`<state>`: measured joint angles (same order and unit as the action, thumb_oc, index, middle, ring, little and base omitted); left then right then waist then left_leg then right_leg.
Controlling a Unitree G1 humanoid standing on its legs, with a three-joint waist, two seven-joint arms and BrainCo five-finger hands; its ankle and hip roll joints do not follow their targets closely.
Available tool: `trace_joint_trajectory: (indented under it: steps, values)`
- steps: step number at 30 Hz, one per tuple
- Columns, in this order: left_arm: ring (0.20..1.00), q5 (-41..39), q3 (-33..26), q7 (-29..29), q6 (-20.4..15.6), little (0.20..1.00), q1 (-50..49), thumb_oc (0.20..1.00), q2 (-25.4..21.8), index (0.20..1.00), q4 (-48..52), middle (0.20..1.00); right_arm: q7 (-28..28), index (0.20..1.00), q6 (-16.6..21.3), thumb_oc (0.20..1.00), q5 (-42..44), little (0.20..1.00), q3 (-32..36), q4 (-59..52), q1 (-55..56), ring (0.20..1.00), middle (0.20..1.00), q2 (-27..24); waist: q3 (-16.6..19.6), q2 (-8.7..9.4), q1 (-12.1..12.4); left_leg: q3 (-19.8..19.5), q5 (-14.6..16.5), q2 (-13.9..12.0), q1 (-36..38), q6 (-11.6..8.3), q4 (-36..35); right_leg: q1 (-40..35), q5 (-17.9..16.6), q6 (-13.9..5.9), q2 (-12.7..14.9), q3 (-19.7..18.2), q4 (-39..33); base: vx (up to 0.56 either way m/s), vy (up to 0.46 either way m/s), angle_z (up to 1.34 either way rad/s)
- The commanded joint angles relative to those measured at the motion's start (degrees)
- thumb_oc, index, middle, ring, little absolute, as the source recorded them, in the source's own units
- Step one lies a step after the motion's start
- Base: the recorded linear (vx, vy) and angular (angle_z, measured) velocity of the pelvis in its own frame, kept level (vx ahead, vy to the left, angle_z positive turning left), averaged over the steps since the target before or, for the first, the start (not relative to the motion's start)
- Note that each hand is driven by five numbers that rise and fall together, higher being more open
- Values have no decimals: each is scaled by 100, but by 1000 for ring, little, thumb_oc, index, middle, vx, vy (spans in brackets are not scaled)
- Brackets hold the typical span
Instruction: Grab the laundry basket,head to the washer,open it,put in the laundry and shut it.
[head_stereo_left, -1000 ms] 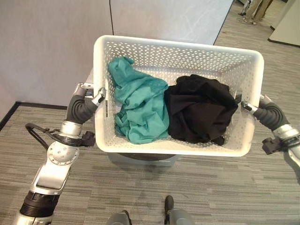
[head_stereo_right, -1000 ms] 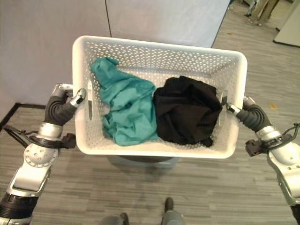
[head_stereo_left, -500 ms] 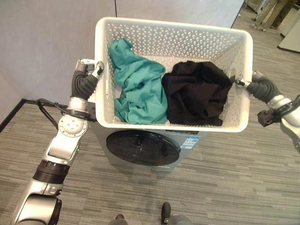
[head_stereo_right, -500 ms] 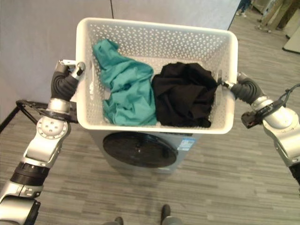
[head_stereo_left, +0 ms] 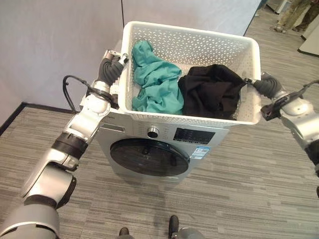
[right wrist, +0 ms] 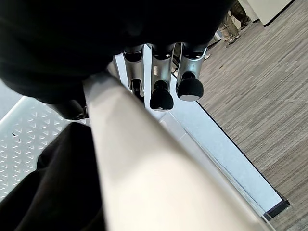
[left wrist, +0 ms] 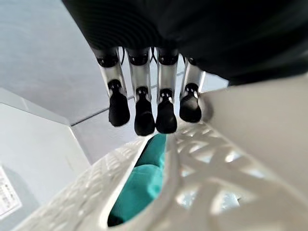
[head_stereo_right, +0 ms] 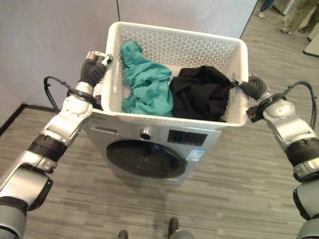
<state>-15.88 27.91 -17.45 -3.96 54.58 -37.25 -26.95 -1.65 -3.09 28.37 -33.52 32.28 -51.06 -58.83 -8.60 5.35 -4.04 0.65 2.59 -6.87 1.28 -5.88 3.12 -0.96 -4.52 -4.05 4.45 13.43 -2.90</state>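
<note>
A white perforated laundry basket (head_stereo_left: 189,118) sits level over the top of a silver-grey washer (head_stereo_left: 119,134), whose dark round door (head_stereo_left: 149,157) is closed. Whether the basket rests on the washer, I cannot tell. Inside lie a teal cloth (head_stereo_left: 154,84) on the left and a black cloth (head_stereo_left: 209,94) on the right. My left hand (head_stereo_left: 110,69) is shut on the basket's left handle, its fingers (left wrist: 144,110) hooked over the rim above the handle slot. My right hand (head_stereo_left: 266,85) grips the right rim, fingers (right wrist: 161,98) curled over the outside, thumb inside by the black cloth (right wrist: 53,183).
A grey partition wall (head_stereo_left: 55,45) stands right behind the washer. The washer's control panel with a knob (head_stereo_left: 153,132) faces me. A person's legs (head_stereo_left: 294,12) show at the far right back. Grey plank floor (head_stereo_left: 239,199) lies before the washer.
Both arms have stretched forward and carried the basket away from me to over the washer's top. The washer's front and control panel have come into sight as the basket moved forward off them.
</note>
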Motion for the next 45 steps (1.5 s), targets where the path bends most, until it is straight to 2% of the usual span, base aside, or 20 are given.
trace_joint_trajectory:
  steps: [1,2,3,5,6,7,8,11,15,16,17,20,21,22,23,24,30,37,43,45]
  values:
    - [200,-138,-173,-287,-227,200,828,200,-346,200,-171,200,398,200,262,200,-107,200,-262,381,-1260,200,200,-64,142,139,193,-144,-241,-4,-232,28,2068,158,773,39,-293,-475,738,-41,-150,15]
    - [200,-178,-14,-308,-228,200,1037,200,-356,200,-367,200,470,200,291,200,-80,200,-422,686,-1457,200,200,164,-4,244,312,-384,-346,139,-577,94,2558,81,765,91,-296,-549,706,-28,-69,11]
    - [200,-221,71,-308,-205,200,1200,200,-359,200,-509,200,488,200,282,200,-71,200,-485,927,-1595,200,200,296,-70,312,377,-505,-225,224,-874,163,2671,50,777,74,-270,-573,677,26,-54,5]
    - [200,-230,320,-284,-155,200,1583,200,-276,200,-892,200,494,200,224,200,-83,200,-675,1278,-1926,200,200,547,-69,346,447,-483,67,135,-1102,213,1958,-54,822,-54,-193,-635,555,189,115,-1]
    - [200,-181,534,-307,-149,200,1765,200,-292,200,-1128,200,545,200,236,200,-217,200,-736,1494,-2004,200,200,701,-94,270,624,-684,-231,207,-1491,89,1178,-221,883,-108,-161,-741,497,289,252,-5]
    - [200,-154,578,-270,-136,200,1785,200,-259,200,-1242,200,535,200,224,200,-248,200,-829,1644,-2104,200,200,870,-36,224,682,-855,-215,229,-1325,68,835,-239,955,-134,-155,-829,584,390,453,-33]
    - [200,-25,666,-243,-65,200,1771,200,7,200,-1233,200,481,200,145,200,-273,200,-769,1738,-2116,200,200,1239,57,123,644,-798,-134,361,-1086,51,674,-233,981,-210,0,-882,768,343,429,-77]
    - [200,30,810,-156,-40,200,1849,200,15,200,-1572,200,341,200,61,200,-419,200,-879,1943,-2180,200,200,1546,190,-26,685,-530,-58,482,-802,181,430,-194,864,-372,253,-877,786,224,340,-73]
    - [200,24,864,-35,4,200,1838,200,-45,200,-1729,200,272,200,8,200,-619,200,-969,2116,-2265,200,200,1770,171,-109,812,-185,45,462,-643,296,399,-84,746,-468,384,-776,865,60,140,-48]
    - [200,79,910,-11,12,200,1857,200,-95,200,-1738,200,246,235,-4,235,-675,235,-986,2168,-2267,235,235,1814,157,-115,829,-133,48,450,-625,308,389,-67,724,-488,389,-743,869,8,62,-25]
    - [200,216,1032,67,32,200,1883,200,-142,200,-1867,200,154,482,-62,482,-843,482,-1113,2213,-2311,482,482,1898,132,-114,837,-56,57,432,-597,319,392,-82,679,-525,412,-680,830,2,43,-17]
    - [200,235,1050,66,28,200,1870,200,-121,200,-1935,200,142,504,-89,504,-909,504,-1161,2174,-2329,504,504,1951,136,-113,798,-36,63,438,-545,338,346,-115,677,-538,419,-644,803,15,26,-16]
    - [200,200,1048,80,54,200,1865,200,-96,200,-1939,200,119,595,-113,595,-938,595,-1206,2174,-2323,595,595,1984,156,-122,780,-29,66,431,-513,351,289,-113,674,-549,420,-600,796,25,7,-11]
    - [407,150,1114,176,77,407,1881,407,-91,407,-2030,407,36,1000,-147,1000,-991,1000,-1289,2324,-2360,1000,1000,1998,166,-120,770,-29,64,423,-485,354,266,-105,673,-555,413,-574,817,37,6,-1]
    - [633,110,1172,220,80,633,1908,633,-86,633,-2077,633,24,1000,-158,1000,-997,1000,-1320,2401,-2396,1000,1000,1992,175,-122,763,-29,62,417,-458,356,250,-113,674,-562,408,-560,819,44,-1,-5]
    - [1000,1,1282,336,119,1000,1971,1000,-84,1000,-2225,1000,3,1000,-192,1000,-958,1000,-1346,2498,-2423,1000,1000,1959,185,-134,752,-42,52,410,-407,358,216,-133,684,-566,395,-525,828,37,-4,-4]
    - [1000,-361,1651,668,230,1000,2297,1000,-25,1000,-3156,1000,-60,1000,-232,1000,-735,1000,-1476,2725,-2532,1000,1000,1904,225,-172,722,-85,39,392,-292,333,173,-222,686,-580,393,-461,796,1,-6,-2]
    - [1000,-654,1831,816,330,1000,2642,1000,114,1000,-4060,1000,125,1000,-221,1000,-418,1000,-1303,3201,-2669,1000,1000,2138,275,-245,759,-105,14,383,-182,311,76,-311,698,-579,401,-413,729,-1,0,0]
    - [1000,-748,1402,275,244,1000,2744,1000,-3,1000,-3998,1000,673,1000,55,1000,91,1000,-882,2848,-2785,1000,1000,2055,314,-267,782,-129,-4,379,-146,285,-3,-353,718,-563,408,-373,626,0,0,0]
    - [1000,-727,911,-82,91,1000,2448,1000,-416,1000,-3271,1000,976,1000,292,1000,271,1000,-410,2327,-2571,1000,1000,1721,317,-273,779,-141,19,380,-146,282,-4,-366,737,-552,409,-379,600,0,0,0]
